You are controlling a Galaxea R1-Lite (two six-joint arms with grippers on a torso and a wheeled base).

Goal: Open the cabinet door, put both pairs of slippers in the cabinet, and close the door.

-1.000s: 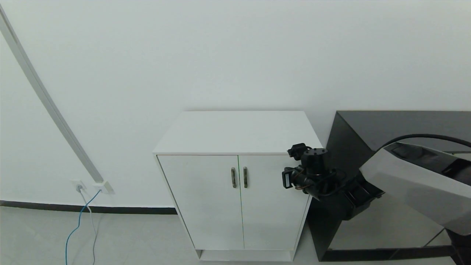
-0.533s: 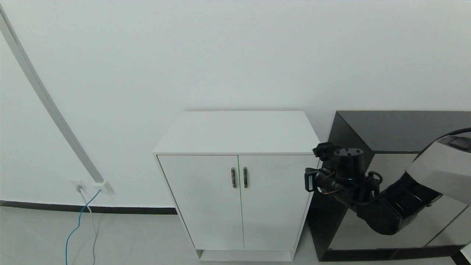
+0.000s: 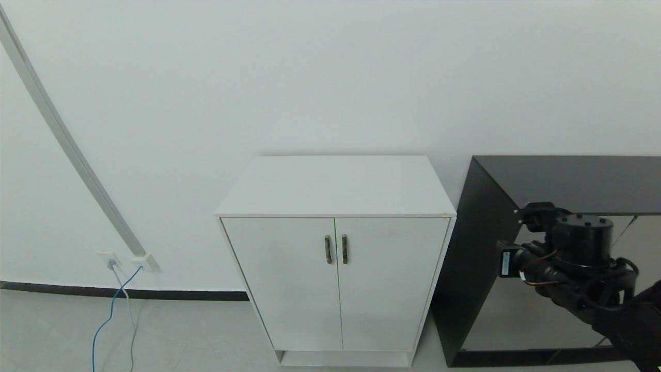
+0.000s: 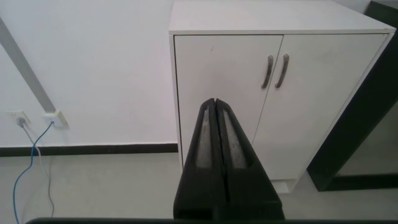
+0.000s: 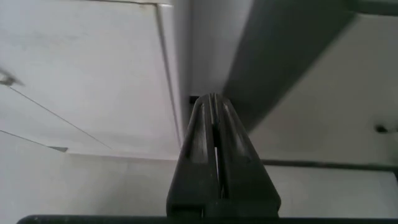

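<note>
The white cabinet [image 3: 335, 248] stands against the wall with both doors closed. Its two metal handles [image 3: 336, 249] meet at the middle seam. In the left wrist view my left gripper [image 4: 215, 106] is shut and holds nothing. It hangs in front of the cabinet [image 4: 249, 81], some way back from the left door. My right arm's wrist [image 3: 581, 248] is to the right of the cabinet, before the black furniture. In the right wrist view my right gripper [image 5: 214, 99] is shut with nothing in it, facing the gap between the cabinet's right side [image 5: 93, 74] and the dark panel [image 5: 280, 56].
A black cupboard [image 3: 568, 178] stands close to the cabinet's right side. On the wall at the left are sockets [image 3: 111, 258] with a blue cable [image 3: 106, 320] trailing onto the floor, and a slanted white conduit [image 3: 67, 139]. Grey floor lies open in front.
My right arm has swung to the right, from in front of the cabinet's right door to in front of the black unit. The cabinet doors stay closed.
</note>
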